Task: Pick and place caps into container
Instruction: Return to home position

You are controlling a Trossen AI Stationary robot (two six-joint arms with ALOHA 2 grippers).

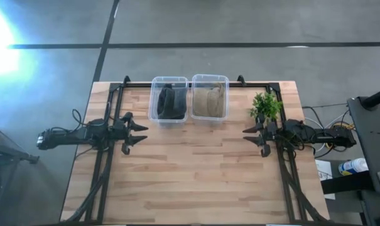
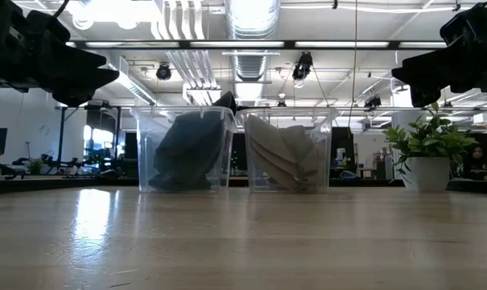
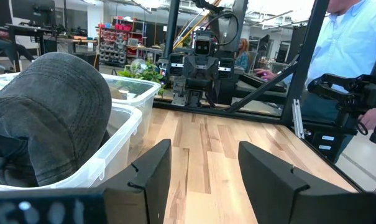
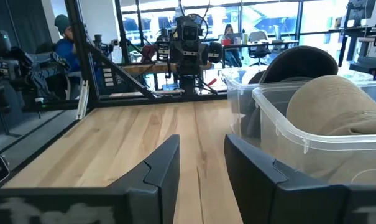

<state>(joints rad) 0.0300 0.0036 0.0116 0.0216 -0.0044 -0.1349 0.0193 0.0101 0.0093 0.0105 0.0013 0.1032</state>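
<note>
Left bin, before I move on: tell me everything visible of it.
The left bin is a clear plastic tub with a lipped rim, open-topped, upright on the table by its far edge. Dark caps fill it, one poking above the rim. The right bin stands close against its side; whether the rims touch is unclear. The left hand and right hand are open and clear of it.

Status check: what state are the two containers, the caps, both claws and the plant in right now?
Left container: upright, no lid, holding dark caps.
Dark caps: piled inside left container.
Right container: upright, no lid, holding tan caps.
Tan caps: piled inside right container.
Left claw: open, empty, raised.
Right claw: open, empty, raised.
Plant: upright in white pot.
</note>
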